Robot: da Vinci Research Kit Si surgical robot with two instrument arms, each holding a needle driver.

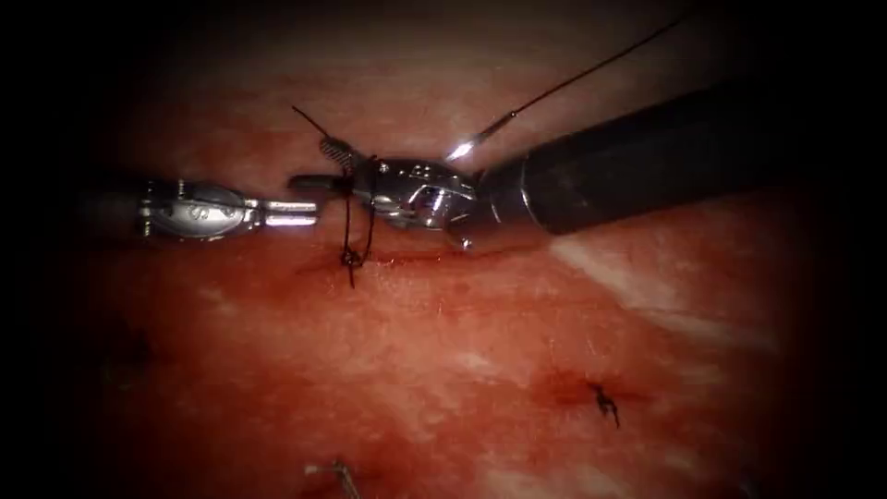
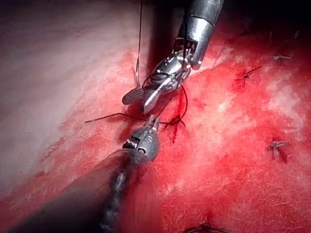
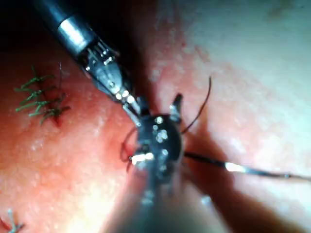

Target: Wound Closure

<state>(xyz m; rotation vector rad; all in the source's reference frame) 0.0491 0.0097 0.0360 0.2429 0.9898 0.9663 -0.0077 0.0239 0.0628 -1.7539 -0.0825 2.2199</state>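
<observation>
Two dark strands of thread [image 1: 358, 217] are seen looped around the right tool [image 1: 319, 166], rising from a knot [image 1: 350, 259] at the cut [image 1: 416, 256] in the wet, red tissue [image 1: 443, 370]. Its slim, ridged jaws are spread apart and hold nothing. The thin, glinting needle [image 1: 480, 137] lies above this tool's wrist, outside the tissue, thread trailing up and right. From the left, the left tool [image 1: 309, 212] is held level, its narrow jaws pressed together, empty. An older knot [image 1: 605, 399] is seen lower right.
</observation>
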